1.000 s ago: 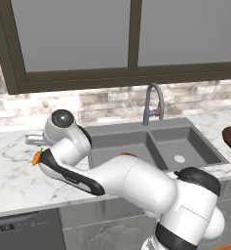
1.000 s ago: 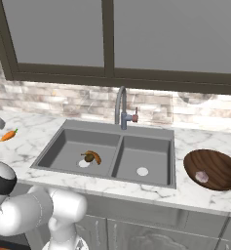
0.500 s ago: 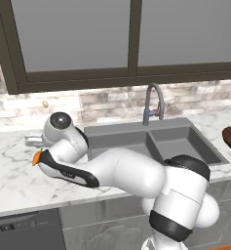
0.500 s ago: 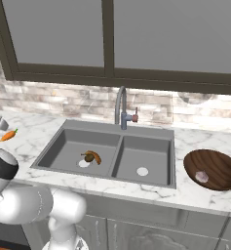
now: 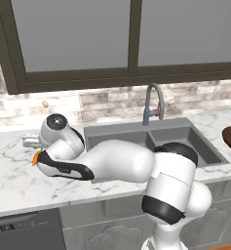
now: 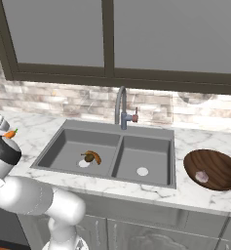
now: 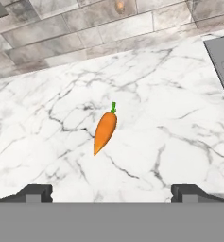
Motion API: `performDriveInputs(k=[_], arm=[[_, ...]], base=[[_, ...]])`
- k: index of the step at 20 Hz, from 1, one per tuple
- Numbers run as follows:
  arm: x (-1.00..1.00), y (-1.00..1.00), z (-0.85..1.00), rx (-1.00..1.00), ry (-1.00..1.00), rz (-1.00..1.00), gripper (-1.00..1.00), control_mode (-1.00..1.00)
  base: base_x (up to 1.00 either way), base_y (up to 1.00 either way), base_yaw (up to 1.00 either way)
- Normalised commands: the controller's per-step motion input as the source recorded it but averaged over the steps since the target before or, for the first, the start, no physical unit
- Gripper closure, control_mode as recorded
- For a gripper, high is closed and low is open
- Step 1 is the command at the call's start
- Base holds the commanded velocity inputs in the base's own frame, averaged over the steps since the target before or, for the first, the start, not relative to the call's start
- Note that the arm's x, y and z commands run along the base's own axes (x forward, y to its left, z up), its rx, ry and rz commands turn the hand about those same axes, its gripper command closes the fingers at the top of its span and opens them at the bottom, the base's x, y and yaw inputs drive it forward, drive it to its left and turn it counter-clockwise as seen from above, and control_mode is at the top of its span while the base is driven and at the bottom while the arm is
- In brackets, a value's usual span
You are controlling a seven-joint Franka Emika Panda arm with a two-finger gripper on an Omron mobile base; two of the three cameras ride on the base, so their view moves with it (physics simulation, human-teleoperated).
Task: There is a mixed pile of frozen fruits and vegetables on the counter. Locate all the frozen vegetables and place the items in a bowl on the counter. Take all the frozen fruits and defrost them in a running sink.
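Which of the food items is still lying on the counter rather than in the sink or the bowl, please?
The orange carrot, alone on the white marble counter. The banana lies in the sink; the pinkish bulb sits in the bowl.

No readable text — none in any view.
Counter, sink, wall and window carry no labels, brands, numbers or signs.
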Motion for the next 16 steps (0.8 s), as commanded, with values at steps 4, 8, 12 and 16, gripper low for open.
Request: performDriveInputs(k=[4, 8, 12, 16], arm=[[0.07, 0.08, -0.02, 0.00, 0.00, 0.00, -1.00, -1.00], [0.00, 0.00, 0.00, 0.00, 0.00, 0.00, -1.00, -1.00], [0.00, 0.00, 0.00, 0.00, 0.00, 0.00, -1.00, -1.00], [0.00, 0.00, 0.00, 0.00, 0.00, 0.00, -1.00, -1.00]], base=[[0.00, 0.00, 0.00], [0.00, 0.00, 0.00], [0.00, 0.00, 0.00], [0.00, 0.00, 0.00]])
